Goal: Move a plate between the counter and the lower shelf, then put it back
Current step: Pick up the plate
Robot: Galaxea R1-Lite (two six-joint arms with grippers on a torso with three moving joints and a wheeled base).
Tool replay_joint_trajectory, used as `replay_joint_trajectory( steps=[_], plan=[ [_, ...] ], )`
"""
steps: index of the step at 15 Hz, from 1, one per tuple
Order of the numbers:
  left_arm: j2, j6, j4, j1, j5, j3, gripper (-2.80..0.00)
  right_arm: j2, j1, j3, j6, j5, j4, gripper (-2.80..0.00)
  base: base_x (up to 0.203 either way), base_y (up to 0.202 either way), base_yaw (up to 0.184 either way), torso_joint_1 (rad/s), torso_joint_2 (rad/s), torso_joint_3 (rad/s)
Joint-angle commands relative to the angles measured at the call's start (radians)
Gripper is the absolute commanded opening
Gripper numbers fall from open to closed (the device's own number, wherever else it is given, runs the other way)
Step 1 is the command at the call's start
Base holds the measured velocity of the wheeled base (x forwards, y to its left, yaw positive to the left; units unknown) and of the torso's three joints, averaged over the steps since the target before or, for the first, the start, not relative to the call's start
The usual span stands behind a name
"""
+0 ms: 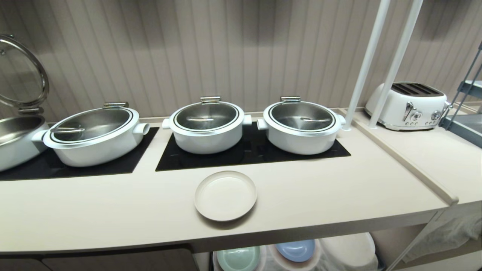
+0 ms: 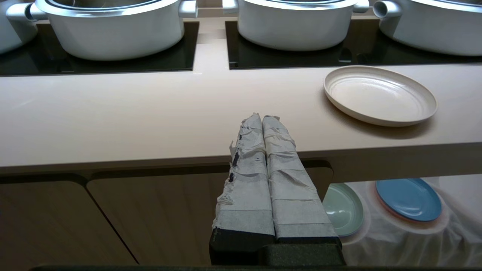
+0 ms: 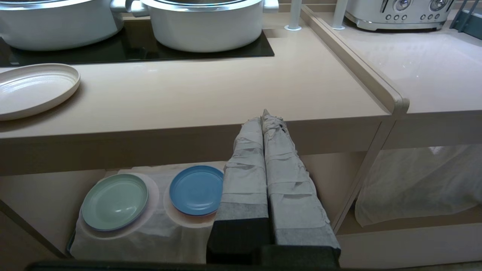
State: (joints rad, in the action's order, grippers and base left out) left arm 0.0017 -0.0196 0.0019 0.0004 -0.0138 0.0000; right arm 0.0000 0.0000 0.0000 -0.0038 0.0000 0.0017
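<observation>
A: Grippers?

B: Left gripper [image 2: 262,117] has its taped fingers pressed together, nothing between them. It sits low in front of the counter [image 1: 113,210] edge, ahead of a cabinet door [image 2: 150,218]. Right gripper [image 3: 265,114] is the same: fingers closed, empty, in front of the counter edge above the lower shelf [image 3: 49,195]. Neither arm shows in the head view.

A: Lower shelf?

B: White cloth [image 3: 158,233] draped over low stacks. Mint-green plate [image 3: 115,201] and blue plate [image 3: 196,190] sit side by side on top. Next bay over has more white cloth [image 3: 414,184] hanging.

A: The plate?

B: Cream plate [image 1: 225,195] lies flat on the counter, near the front edge, just in front of the black glass panel [image 1: 248,154]. Well apart from both grippers.

A: Behind it?

B: Two white lidded pots [image 1: 206,124] [image 1: 301,126] on that panel. Third lidded pot [image 1: 92,133] on the panel to the left, and a fourth [image 1: 15,139] with its lid tipped up at the far left. White toaster [image 1: 408,105] on the adjoining section, right, past two white poles [image 1: 376,64].
</observation>
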Motion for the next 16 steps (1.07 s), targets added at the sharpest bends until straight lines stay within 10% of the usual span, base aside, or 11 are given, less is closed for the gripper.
replay_joint_trajectory(
  steps=[1, 16],
  plan=[
    [0.001, 0.000, 0.000, 0.001, -0.002, 0.000, -2.80, 0.000, 0.000, 0.000, -0.001, 0.000, -0.002, -2.80, 0.000, 0.000, 0.000, 0.000, 0.00, 0.000],
    [0.000, 0.000, 0.000, 0.000, 0.000, 0.000, -2.80, 0.000, 0.000, 0.000, -0.001, 0.000, -0.002, -2.80, 0.000, 0.000, 0.000, 0.000, 0.00, 0.000]
  ],
)
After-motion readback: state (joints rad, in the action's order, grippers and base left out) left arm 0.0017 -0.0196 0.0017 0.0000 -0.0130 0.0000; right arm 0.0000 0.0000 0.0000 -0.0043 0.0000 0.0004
